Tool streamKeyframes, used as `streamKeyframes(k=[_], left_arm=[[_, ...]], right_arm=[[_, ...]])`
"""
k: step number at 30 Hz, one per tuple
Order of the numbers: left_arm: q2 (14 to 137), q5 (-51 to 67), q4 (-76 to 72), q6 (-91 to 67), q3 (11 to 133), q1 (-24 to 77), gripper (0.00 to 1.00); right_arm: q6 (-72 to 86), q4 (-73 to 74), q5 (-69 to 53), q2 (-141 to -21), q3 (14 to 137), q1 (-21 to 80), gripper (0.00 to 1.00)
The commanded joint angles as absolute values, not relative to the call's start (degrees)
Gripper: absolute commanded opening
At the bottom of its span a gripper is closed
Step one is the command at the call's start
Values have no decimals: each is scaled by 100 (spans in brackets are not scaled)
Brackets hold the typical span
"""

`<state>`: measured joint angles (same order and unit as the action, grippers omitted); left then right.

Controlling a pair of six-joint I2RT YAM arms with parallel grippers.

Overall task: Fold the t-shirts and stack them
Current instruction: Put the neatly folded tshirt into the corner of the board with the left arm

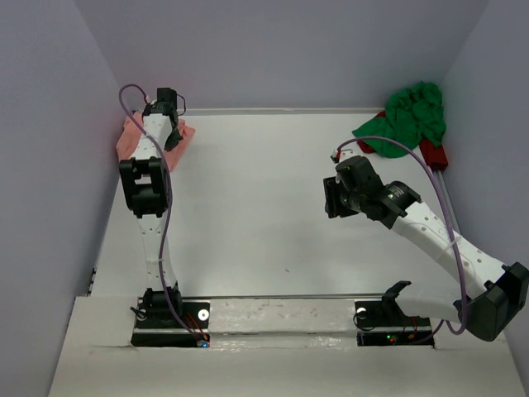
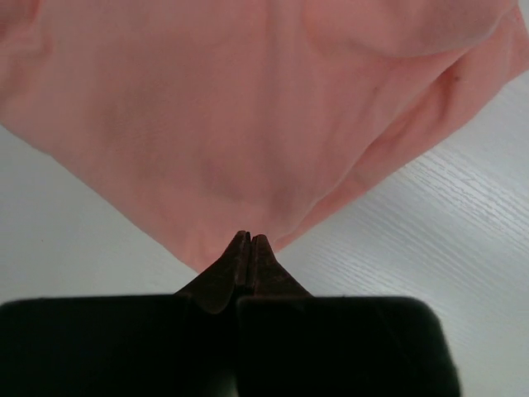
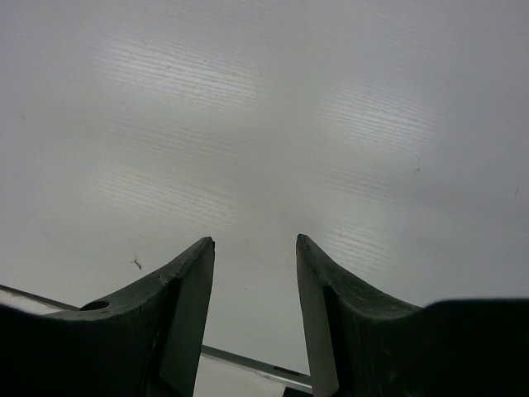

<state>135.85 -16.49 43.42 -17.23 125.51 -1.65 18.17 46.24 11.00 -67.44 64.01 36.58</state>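
The salmon pink t-shirt (image 1: 131, 139) lies folded at the far left of the table, against the left wall. My left gripper (image 1: 173, 136) is over its right edge. In the left wrist view the shirt (image 2: 248, 107) fills the upper frame and the gripper (image 2: 250, 237) is shut, its tips at the cloth's near corner with no cloth showing between the jaws. The bright green t-shirt (image 1: 409, 120) lies bunched in the far right corner. My right gripper (image 1: 332, 198) is open and empty above bare table right of centre, as the right wrist view (image 3: 254, 241) also shows.
A red thing (image 1: 434, 155) pokes out from under the green shirt by the right wall. Walls close in the table on the left, back and right. A metal strip (image 3: 248, 364) marks the table's near edge.
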Motion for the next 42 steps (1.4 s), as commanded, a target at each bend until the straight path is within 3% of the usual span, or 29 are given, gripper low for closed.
streamKeyframes(k=[1,15,28,42], left_arm=[[13684,-1872,4544,-1714,12858,-202,0],[14467,-1846,4650,-1626,13456,-334,0],[14906,-1117,4386,-1398,14106,-395,0],[14933,-826,3991,-1275,14300,-686,1]], right_arm=[[1775,4605,1230,-6776,6521,3683,50],[1802,4605,1196,-6952,6583,3683,50],[1837,4605,1231,-7084,6583,3683,50],[1881,4614,1160,-7330,6548,3683,50]])
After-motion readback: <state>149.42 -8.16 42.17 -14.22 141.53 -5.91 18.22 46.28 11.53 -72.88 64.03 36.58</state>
